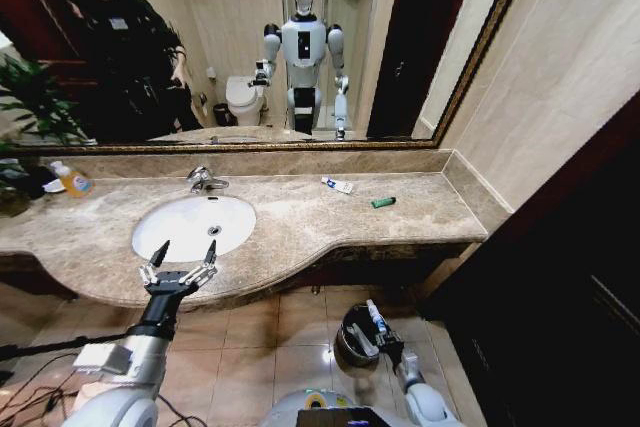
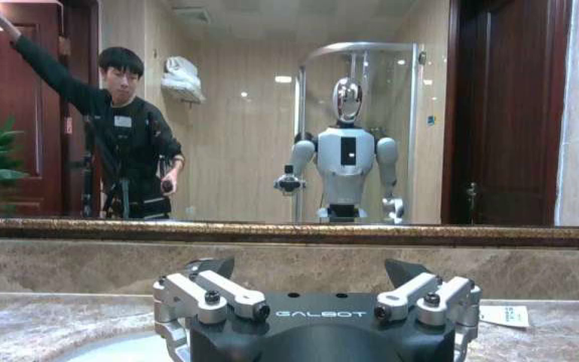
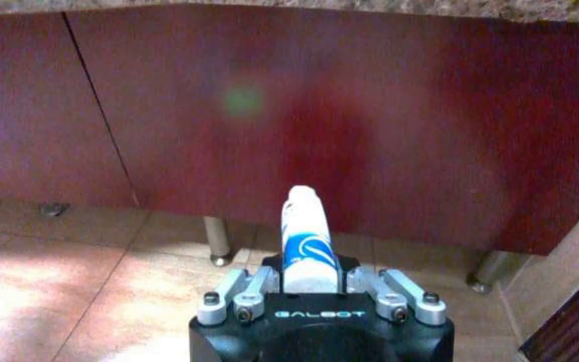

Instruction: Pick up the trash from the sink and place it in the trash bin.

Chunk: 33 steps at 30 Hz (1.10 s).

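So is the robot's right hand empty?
No, the right gripper is shut on a white tube with blue marks, which sticks up between its jaws.

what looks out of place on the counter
A white packet and a small green piece lie loose on the marble counter, right of the sink. The right end effector holds a tube over the bin.

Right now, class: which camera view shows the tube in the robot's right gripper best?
The right wrist view: the white tube with its blue mark stands close between the right gripper fingers. The head view shows the tube small, over the trash bin.
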Available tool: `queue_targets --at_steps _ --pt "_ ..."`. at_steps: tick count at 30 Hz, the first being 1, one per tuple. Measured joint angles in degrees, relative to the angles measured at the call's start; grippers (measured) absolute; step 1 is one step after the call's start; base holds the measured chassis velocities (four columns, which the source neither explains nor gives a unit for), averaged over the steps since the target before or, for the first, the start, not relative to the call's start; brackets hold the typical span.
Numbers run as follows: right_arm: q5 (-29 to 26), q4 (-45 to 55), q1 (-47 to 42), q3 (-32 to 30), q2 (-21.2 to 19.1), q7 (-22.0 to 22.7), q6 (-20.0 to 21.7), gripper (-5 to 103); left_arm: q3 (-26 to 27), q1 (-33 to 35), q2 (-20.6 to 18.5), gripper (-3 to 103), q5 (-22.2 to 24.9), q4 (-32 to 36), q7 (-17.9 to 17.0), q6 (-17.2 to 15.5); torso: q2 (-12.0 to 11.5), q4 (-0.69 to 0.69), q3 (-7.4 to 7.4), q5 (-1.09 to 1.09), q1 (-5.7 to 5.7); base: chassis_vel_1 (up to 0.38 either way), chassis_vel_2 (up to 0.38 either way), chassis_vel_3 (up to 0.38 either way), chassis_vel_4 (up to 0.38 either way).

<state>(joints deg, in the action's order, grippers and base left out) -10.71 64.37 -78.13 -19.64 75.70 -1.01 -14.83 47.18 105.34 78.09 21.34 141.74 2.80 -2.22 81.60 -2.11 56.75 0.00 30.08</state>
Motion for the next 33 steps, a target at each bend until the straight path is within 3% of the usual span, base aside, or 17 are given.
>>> queue_targets --at_steps 4,5,7,11,22,33 --pt "0.34 -0.97 0.62 0.22 0.59 1.47 -0.72 30 0.0 0.0 0.0 100 0.0 0.0 0.0 0.0 0.0 0.0 0.0 0.0 0.0 0.0 0.0 0.0 0.0" --pt "0.39 -1.12 0.7 0.24 0.58 1.61 -1.02 41 0.0 0.0 0.0 100 0.0 0.0 0.0 0.0 0.0 0.0 0.0 0.0 0.0 0.0 0.0 0.0 0.0" --pt "0.4 -1.12 0.7 0.25 0.54 1.64 -1.13 41 0.0 0.0 0.0 100 0.0 0.0 0.0 0.0 0.0 0.0 0.0 0.0 0.0 0.0 0.0 0.0 0.0" --pt "0.4 -1.17 0.57 0.25 0.38 1.68 -1.57 62 0.0 0.0 0.0 100 0.0 0.0 0.0 0.0 0.0 0.0 0.0 -0.01 0.0 0.0 0.0 0.0 0.0" --pt "0.56 -1.33 0.52 0.25 0.47 1.72 -2.0 98 0.0 0.0 0.0 100 0.0 0.0 0.0 0.0 0.0 0.0 0.0 0.0 0.0 0.0 0.0 0.0 0.0" --pt "0.67 -0.75 0.11 0.26 0.55 1.81 -2.16 100 0.0 0.0 0.0 100 0.0 0.0 0.0 0.0 0.0 0.0 0.0 0.0 0.0 0.0 0.0 0.0 0.0"
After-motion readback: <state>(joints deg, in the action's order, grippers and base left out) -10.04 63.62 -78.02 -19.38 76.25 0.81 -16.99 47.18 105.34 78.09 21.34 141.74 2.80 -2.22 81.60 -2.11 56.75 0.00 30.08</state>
